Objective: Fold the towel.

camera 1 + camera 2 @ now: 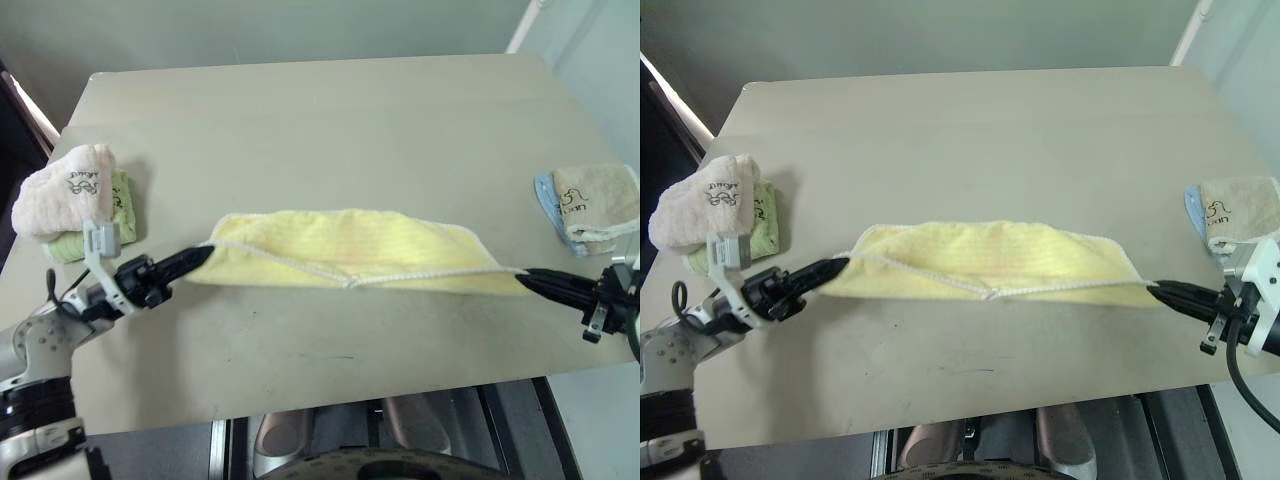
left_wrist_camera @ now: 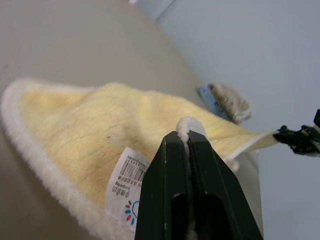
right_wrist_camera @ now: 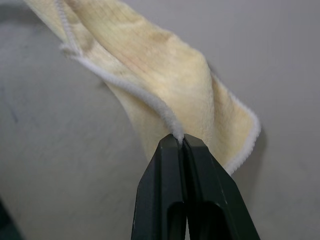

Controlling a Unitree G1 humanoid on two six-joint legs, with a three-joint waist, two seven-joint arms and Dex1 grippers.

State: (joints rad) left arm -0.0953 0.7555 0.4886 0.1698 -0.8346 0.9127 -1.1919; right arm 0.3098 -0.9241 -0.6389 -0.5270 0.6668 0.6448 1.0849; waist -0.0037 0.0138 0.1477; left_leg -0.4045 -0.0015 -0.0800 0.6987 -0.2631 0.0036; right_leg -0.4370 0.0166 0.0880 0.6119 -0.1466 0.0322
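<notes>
The towel [image 1: 345, 250], pale yellow terry with a whitish stitched edge, is stretched across the near middle of the table [image 1: 320, 120] between the two grippers. Its far portion is laid on the tabletop, while the near edge is drawn taut in a line from one gripper to the other, with a slight dip at mid-span.

The left gripper [image 1: 200, 257] is clamped on the towel's left corner; in the left wrist view, the white edge is seen pinched between the two black fingers [image 2: 165, 185], with a printed label [image 2: 127, 187] hanging just beside them. The right gripper [image 1: 528, 279] is clamped on the towel's right corner; in the right wrist view, the stitched edge is seen entering the closed fingertips [image 3: 172, 160].

A pink folded towel [image 1: 60, 188] is stacked on a green one [image 1: 120, 210] near the table's left edge. A beige folded towel [image 1: 595, 200] is stacked on a blue one [image 1: 546, 200] at the right edge. Both stacks are well apart from the yellow towel.
</notes>
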